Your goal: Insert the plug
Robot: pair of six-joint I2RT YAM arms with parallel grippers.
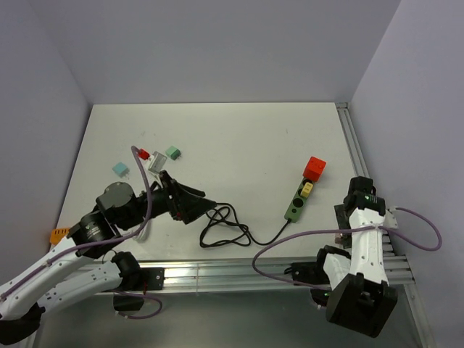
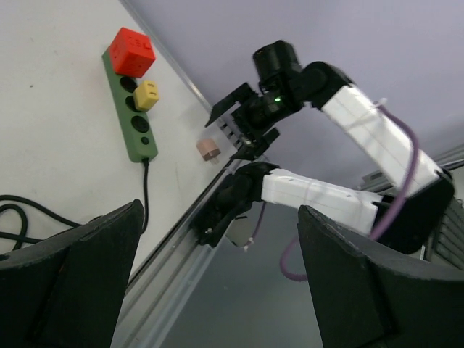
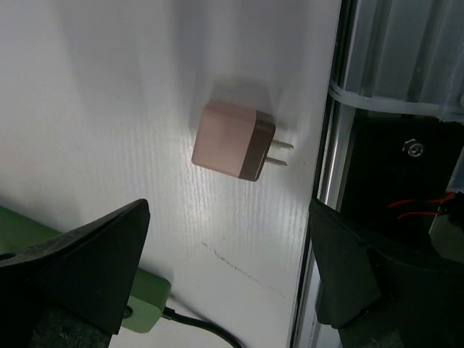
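A green power strip (image 1: 296,204) lies right of centre, with a red cube plug (image 1: 315,168) and a yellow plug (image 1: 307,188) in it; it also shows in the left wrist view (image 2: 133,116). A pink plug (image 3: 232,140) lies on its side on the table near the front rail, prongs toward the rail, and shows in the left wrist view (image 2: 208,150) too. My right gripper (image 3: 228,290) is open and empty, hovering just short of the pink plug. My left gripper (image 1: 194,206) is open and empty, over the strip's black cable (image 1: 225,228).
Small plugs lie at the back left: teal (image 1: 120,169), green (image 1: 172,152). An aluminium rail (image 1: 362,167) runs along the table's right edge and another along the front (image 1: 217,272). An orange piece (image 1: 59,233) sits at the left edge.
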